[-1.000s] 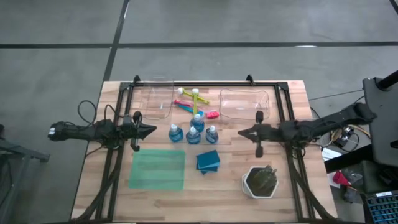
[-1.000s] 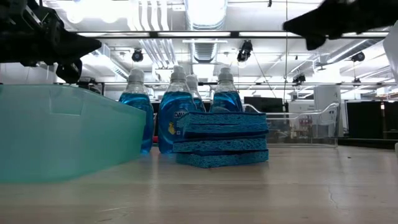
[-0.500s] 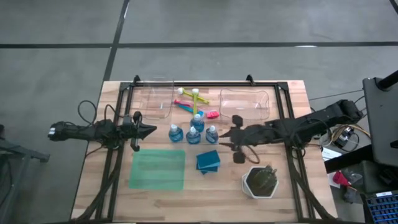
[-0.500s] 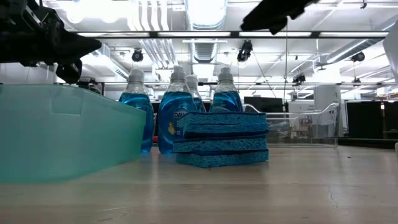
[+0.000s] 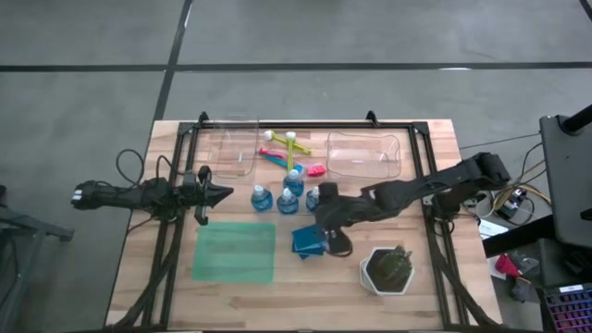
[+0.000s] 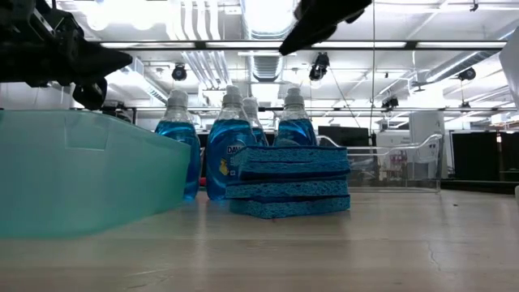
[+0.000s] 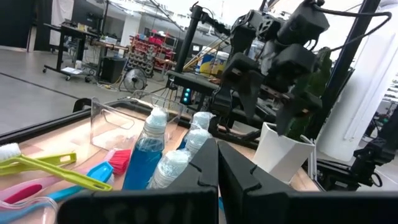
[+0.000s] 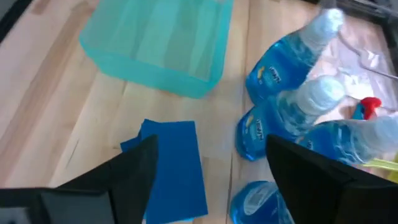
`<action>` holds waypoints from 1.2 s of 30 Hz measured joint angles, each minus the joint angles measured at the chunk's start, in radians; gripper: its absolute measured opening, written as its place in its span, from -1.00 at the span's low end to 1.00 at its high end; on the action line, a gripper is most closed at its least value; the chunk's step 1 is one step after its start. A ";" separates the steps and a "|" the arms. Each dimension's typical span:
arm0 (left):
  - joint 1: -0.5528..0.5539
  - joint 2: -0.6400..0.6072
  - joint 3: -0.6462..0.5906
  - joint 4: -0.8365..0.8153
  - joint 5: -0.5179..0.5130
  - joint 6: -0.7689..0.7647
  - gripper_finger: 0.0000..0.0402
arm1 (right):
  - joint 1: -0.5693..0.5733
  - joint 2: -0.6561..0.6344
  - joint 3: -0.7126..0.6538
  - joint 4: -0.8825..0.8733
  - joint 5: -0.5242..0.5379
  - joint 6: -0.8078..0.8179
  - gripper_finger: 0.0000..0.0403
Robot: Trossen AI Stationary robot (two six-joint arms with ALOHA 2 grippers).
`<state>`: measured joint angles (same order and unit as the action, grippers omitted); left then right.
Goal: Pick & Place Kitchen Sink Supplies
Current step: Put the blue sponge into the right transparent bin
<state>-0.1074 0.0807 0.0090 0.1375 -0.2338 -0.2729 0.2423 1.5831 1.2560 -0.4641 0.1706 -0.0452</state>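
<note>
Blue sponges (image 5: 310, 240) lie stacked on the table just near of four small bottles of blue liquid (image 5: 287, 197); both also show in the low view, the sponges (image 6: 288, 182) in front of the bottles (image 6: 231, 146). Yellow-green, blue and pink brushes (image 5: 285, 151) lie farther back. My right gripper (image 5: 326, 229) hangs open above the sponges, well clear of them in the low view (image 6: 324, 16); in its wrist view (image 8: 211, 149) the fingers stand either side of a sponge (image 8: 174, 171). My left gripper (image 5: 222, 194) waits shut, left of the bottles.
A translucent green bin (image 5: 234, 252) lies near and left of the sponges. A white hexagonal pot with a dark plant (image 5: 387, 270) stands right of them, close under my right arm. Two clear containers (image 5: 231, 148) (image 5: 363, 153) stand at the back.
My right gripper has swung from the table's right side toward the left and a little nearer, past the bottles, tipping downward, and now hangs over the sponges. Nothing on the table has moved.
</note>
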 joint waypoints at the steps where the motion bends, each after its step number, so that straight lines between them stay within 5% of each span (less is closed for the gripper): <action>1: 0.000 0.000 0.000 0.000 0.000 0.000 -1.00 | 0.000 0.018 0.014 -0.008 0.000 -0.006 0.49; 15: 0.000 0.000 0.000 -0.006 0.000 0.000 -1.00 | 0.004 0.193 0.121 -0.077 -0.097 -0.021 0.53; 36: 0.000 0.001 0.000 -0.016 0.000 0.000 -1.00 | -0.002 0.322 0.124 -0.100 -0.089 0.016 0.78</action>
<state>-0.1072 0.0814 0.0092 0.1215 -0.2339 -0.2729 0.2401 1.9054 1.3804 -0.5643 0.0814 -0.0296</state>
